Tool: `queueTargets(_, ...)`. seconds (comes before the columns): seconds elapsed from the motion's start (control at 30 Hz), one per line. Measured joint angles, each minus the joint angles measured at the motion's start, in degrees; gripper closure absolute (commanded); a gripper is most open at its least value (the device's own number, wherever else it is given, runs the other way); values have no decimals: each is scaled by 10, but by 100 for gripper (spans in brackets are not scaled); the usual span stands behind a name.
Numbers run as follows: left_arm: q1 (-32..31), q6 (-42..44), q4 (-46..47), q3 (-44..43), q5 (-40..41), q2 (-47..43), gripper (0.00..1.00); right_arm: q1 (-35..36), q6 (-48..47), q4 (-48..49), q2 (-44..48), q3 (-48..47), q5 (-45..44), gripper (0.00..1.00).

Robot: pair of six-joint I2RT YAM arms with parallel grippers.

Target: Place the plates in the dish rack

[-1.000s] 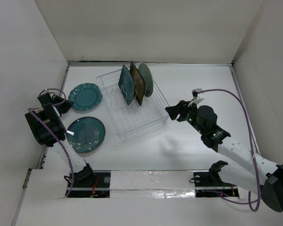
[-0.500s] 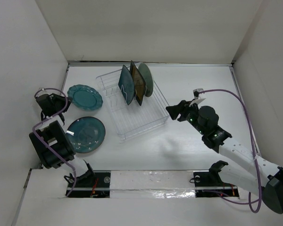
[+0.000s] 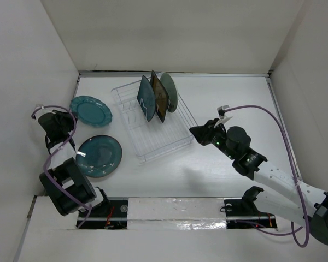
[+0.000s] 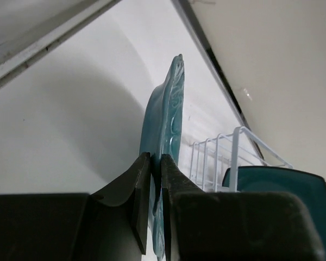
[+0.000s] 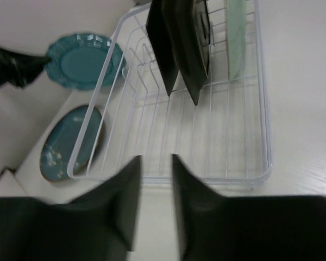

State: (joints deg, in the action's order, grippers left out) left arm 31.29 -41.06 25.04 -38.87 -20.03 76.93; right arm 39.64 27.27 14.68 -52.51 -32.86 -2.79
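Note:
My left gripper point(image 3: 62, 122) is shut on the left rim of the scalloped teal plate point(image 3: 91, 111). In the left wrist view that rim point(image 4: 171, 109) runs up from between the closed fingers point(image 4: 141, 185). The round teal-blue plate point(image 3: 100, 155) lies flat on the table in front of it. The clear dish rack point(image 3: 158, 143) holds three plates on edge: dark teal point(image 3: 146, 98), mustard-yellow point(image 3: 159, 97) and pale green point(image 3: 169, 91). My right gripper point(image 3: 197, 132) hovers at the rack's near right corner. Its jaws stand a narrow gap apart with nothing between them, over the rim point(image 5: 263, 109).
White walls close the table in on the left, back and right. The left arm's elbow point(image 3: 71, 188) hangs low near the front left corner. A purple cable point(image 3: 273, 117) loops above the right arm. Bare table lies right of the rack.
The left gripper has drawn the scalloped plate a little to the left while its elbow dropped toward the front. The right gripper has stayed beside the rack and its jaws have narrowed.

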Motion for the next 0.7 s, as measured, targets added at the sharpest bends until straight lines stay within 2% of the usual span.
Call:
queueTargets(0.07,0,-3,0,0,4,-19,100,14,-5,1,0,-2,2,94)
queueTargets(0.17,1,-10,0,0,7,-41,100,31,-5,-2,-3,-12,2,95)
queueTargets(0.23,1,-15,0,0,9,-49,100,38,-5,-2,-8,-26,2,86)
queueTargets(0.27,1,-18,0,0,10,-54,100,40,-5,-2,-10,-32,2,74)
queueTargets(0.4,3,-33,-2,0,10,-72,100,47,-6,-3,-29,-62,9,51)
queueTargets(0.7,-7,-46,-22,-10,17,-126,100,59,-9,-10,-114,-156,55,39)
